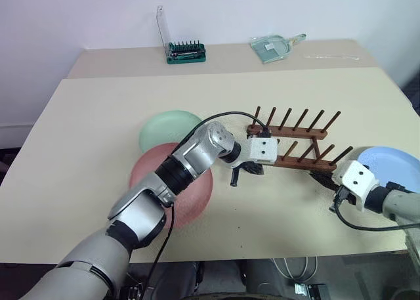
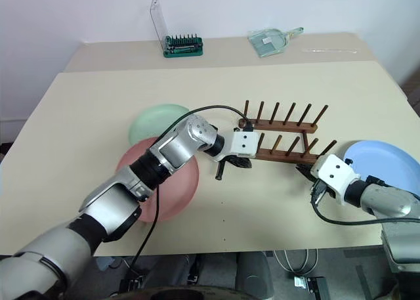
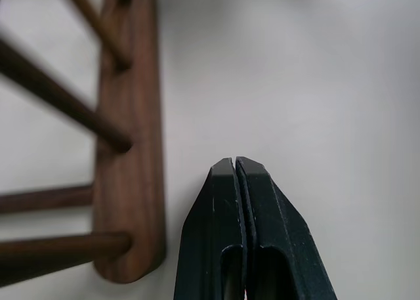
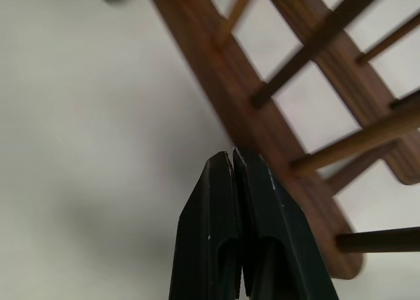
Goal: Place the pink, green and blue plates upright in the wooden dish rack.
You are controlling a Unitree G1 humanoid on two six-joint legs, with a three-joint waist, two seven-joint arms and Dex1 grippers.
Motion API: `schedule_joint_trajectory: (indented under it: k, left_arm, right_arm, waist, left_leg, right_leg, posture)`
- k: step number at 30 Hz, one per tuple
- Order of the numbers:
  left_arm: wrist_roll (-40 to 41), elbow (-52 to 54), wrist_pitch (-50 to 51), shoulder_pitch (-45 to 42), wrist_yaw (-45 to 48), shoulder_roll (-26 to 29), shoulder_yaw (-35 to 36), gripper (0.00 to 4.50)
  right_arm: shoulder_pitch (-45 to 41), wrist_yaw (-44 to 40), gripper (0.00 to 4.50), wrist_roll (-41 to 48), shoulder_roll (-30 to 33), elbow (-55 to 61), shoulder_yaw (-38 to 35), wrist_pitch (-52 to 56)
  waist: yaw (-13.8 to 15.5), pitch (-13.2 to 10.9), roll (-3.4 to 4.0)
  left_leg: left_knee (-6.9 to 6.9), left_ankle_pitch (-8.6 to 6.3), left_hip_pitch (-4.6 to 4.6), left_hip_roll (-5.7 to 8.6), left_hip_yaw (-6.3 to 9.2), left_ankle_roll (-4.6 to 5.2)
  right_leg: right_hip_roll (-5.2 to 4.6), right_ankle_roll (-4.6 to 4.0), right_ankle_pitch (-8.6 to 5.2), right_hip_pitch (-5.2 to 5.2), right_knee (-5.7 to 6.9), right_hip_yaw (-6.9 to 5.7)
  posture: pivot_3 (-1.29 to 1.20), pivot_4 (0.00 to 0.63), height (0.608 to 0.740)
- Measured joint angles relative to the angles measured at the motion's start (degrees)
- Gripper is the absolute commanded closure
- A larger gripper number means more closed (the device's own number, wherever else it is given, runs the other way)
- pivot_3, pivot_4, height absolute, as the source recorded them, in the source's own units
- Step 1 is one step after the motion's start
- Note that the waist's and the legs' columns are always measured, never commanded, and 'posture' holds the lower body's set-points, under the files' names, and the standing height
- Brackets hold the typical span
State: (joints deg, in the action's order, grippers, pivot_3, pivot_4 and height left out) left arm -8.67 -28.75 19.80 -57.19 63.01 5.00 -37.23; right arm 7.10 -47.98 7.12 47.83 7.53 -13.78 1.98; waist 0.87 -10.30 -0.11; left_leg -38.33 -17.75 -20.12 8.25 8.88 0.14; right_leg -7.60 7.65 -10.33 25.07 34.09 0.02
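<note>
Three plates lie flat on the desk (image 1: 79,116), none in the rack (image 1: 295,139) yet. Rack sits right of centre in the head view, pegs leaning toward upper right, all slots bare. Green plate (image 1: 164,126) is left of centre; pink plate (image 1: 190,195) lies just below it, overlapping its lower rim and partly hidden under the left arm. Blue plate (image 1: 394,165) is at the far right, near the desk's right edge, just beside the rack's right end. Left claw (image 1: 237,175) has its fingers pressed together, empty, tip low beside the rack's left end; right claw (image 4: 233,165) likewise pinched together and empty, at the rack's lower right corner. Plates look light, rigid and matte, so probably not slippery, yet lying flat they offer only a thin shallow rim; the likely hold is a pinch across the rim, perhaps after sliding blue's edge past the desk edge. Rack looks small and light; it may skid when a plate is pushed between pegs. Open room: wide bare desk at left and bottom centre. Bit holder (image 1: 186,51) and a clear scoop (image 1: 272,47) sit well apart at the back.
</note>
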Motion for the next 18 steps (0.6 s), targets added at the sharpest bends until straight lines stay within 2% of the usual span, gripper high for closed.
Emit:
schedule_joint_trajectory:
  k: [11, 18]
  left_arm:
    - [-2.41, -8.91, -4.25, -3.82, -4.37, -2.63, 1.01, 4.50]
    - [-3.25, -13.37, -5.69, -5.39, -6.09, -3.42, 2.80, 4.50]
  right_arm:
    - [-7.61, 6.14, 4.45, -8.77, -0.47, -12.41, 4.81, -8.62]
    - [-10.66, 10.00, 4.45, -11.49, -1.84, -15.69, 7.10, -11.53]
  waist:
    - [-0.12, 0.00, 0.01]
    - [-0.10, 0.02, 0.03]
  left_leg:
    - [0.00, 0.05, 0.01, 0.02, -0.05, -0.08]
    - [0.00, 0.05, 0.00, 0.02, -0.07, -0.08]
  right_leg:
    - [0.00, 0.04, 0.02, 0.01, -0.01, 0.02]
    - [0.00, 0.05, 0.03, 0.02, -0.01, 0.04]
  posture:
    - [0.00, 0.150, 0.740]
    - [0.00, 0.150, 0.740]
